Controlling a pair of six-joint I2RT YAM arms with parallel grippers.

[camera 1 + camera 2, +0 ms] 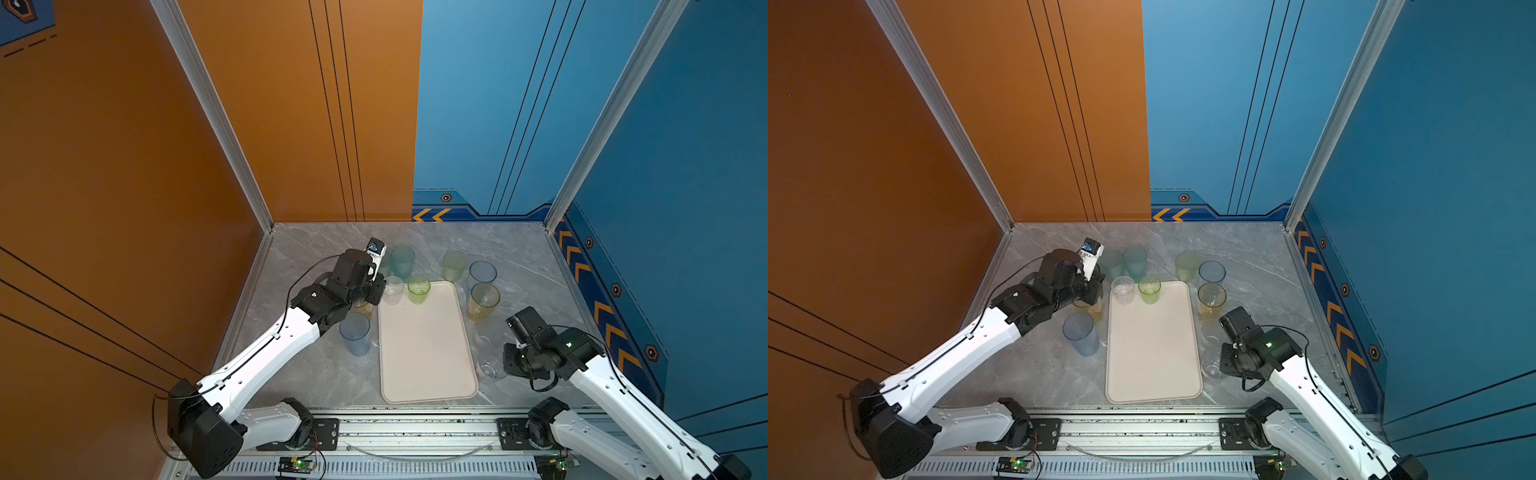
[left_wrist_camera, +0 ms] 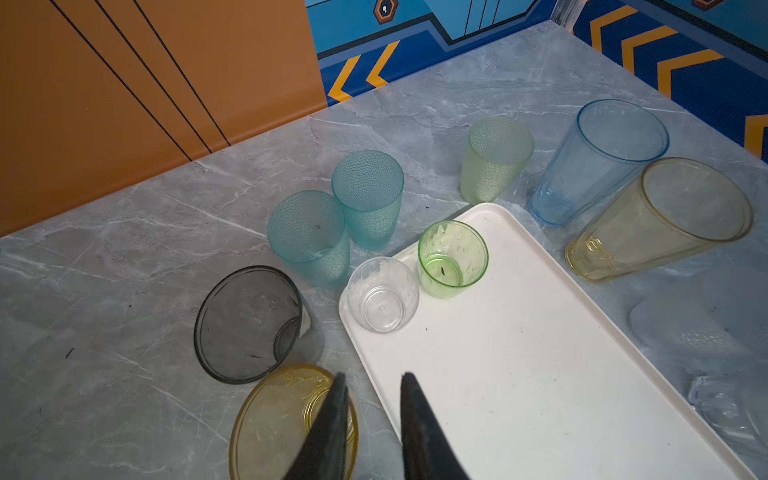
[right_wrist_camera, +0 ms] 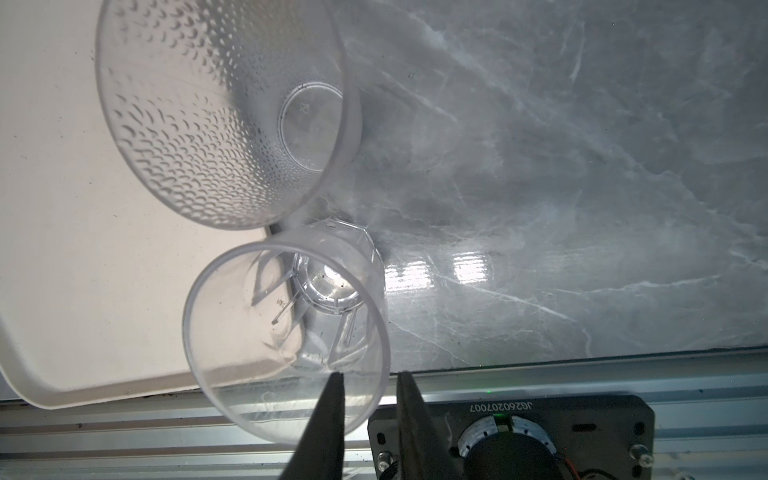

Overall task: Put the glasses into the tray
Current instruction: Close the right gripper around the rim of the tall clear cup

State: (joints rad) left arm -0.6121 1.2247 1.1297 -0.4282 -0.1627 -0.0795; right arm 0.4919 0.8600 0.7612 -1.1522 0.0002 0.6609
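Only two of the glasses stand in the tray (image 1: 428, 357): a short clear glass (image 1: 392, 289) and a short green glass (image 1: 418, 289), upright side by side at its far end. The rest stand on the grey marble surface (image 1: 307, 374) around it.

Left of the tray are a light blue tumbler (image 1: 354, 332), a yellow tumbler (image 2: 274, 424), a smoky grey tumbler (image 2: 247, 324) and a frosted teal pair (image 2: 368, 195). Past the tray's far right corner stand a frosted green tumbler (image 2: 494, 158), a tall blue tumbler (image 2: 582, 174) and a tall yellow tumbler (image 2: 648, 232).

The left pincer (image 2: 372, 378) hangs over the yellow tumbler's rim, released, with open space between its fingers.

The right pincer (image 3: 370, 374) is at a faceted clear glass (image 3: 249, 332), which stands just beside the tray's right edge next to a dimpled clear glass (image 3: 208, 124). One finger is inside the rim and the other outside — a gap shows, and whether they pinch the wall I cannot tell.
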